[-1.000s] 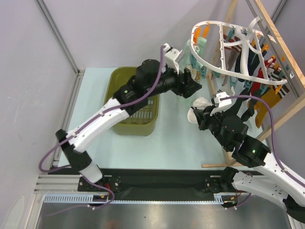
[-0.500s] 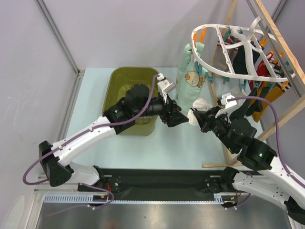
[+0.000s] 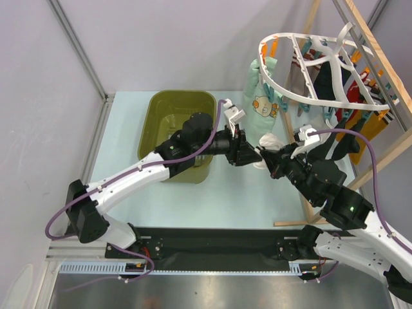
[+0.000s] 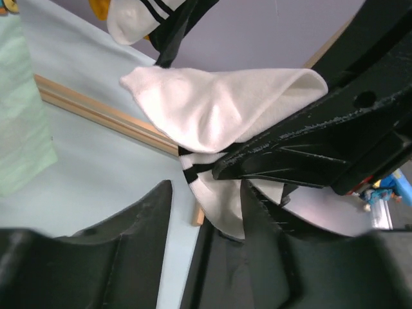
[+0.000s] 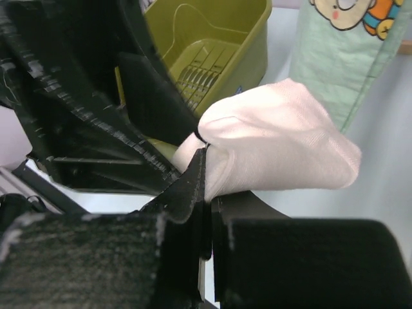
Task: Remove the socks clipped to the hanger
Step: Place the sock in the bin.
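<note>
The white sock (image 3: 269,140) with black stripes is off the hanger (image 3: 291,94). It sits in the air near the middle of the bench (image 3: 244,193). Our right pincer (image 3: 273,161) is squeezed tight on it from 4 o'clock. Our left pincer (image 3: 252,154) comes at it from 9 o'clock. Its two fingers are apart, with the loose end of the sock between them.

The mint sock (image 3: 261,96) with the bear hangs at 12 o'clock from the white one. More socks (image 3: 328,77) hang on the hanger up at 1 o'clock. The green tub (image 3: 182,93) is at 9 o'clock.

What could go wrong? We think the left fingers may pinch the right pincer and not the sock, because they are so close. If the right pincer lets go too soon, the sock may drop on the bench. If both pull, the sock may stretch.
</note>
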`<state>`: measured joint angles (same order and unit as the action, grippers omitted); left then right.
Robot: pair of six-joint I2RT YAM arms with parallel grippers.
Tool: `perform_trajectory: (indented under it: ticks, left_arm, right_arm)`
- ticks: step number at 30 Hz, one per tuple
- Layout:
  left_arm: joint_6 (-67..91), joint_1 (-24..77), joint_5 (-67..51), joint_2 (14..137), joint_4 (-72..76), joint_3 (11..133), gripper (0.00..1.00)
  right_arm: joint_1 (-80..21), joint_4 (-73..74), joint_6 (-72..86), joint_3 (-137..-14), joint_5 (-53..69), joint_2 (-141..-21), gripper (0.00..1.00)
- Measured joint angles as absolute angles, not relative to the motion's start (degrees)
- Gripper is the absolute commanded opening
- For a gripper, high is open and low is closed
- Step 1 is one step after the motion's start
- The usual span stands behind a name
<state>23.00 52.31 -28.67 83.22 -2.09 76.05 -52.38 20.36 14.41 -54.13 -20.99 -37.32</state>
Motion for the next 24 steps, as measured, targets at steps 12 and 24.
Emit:
perform_trajectory:
  ticks: [12,24]
  left_arm:
    - [22.9,49.1,-21.1,82.6,-10.9,77.1,0.0]
    - [20.5,28.8,-2.8,76.2,-29.1,79.7,0.0]
  right_arm:
    - [-52.2,23.8,15.9,-57.2,-21.6,-38.5,0.68]
    - [-52.2,31.2,17.5,-64.3,-24.1,-42.0,0.76]
